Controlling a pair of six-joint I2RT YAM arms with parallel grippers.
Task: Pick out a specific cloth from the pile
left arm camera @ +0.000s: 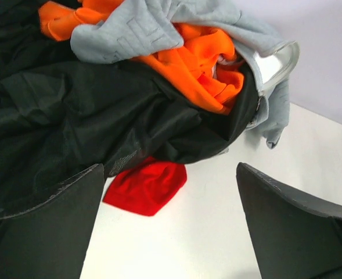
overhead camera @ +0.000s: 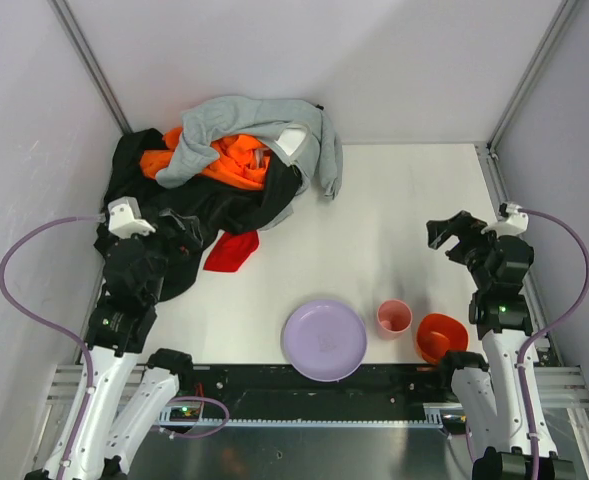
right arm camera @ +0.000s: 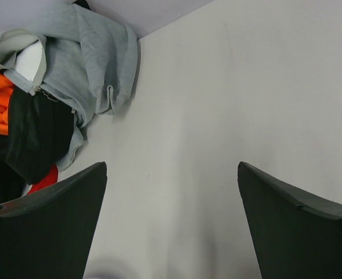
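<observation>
Cloth (left arm camera: 147,187) lies tucked under the black garment's (left arm camera: 101,116) near edge; the left gripper (left arm camera: 169,167), spread open, could snag both.

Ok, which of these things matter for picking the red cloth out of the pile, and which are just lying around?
For the job: red cloth, partly under the edge of the pile; open left gripper facing it.
Just lying about: purple plate, pink cup, orange bowl.
</observation>
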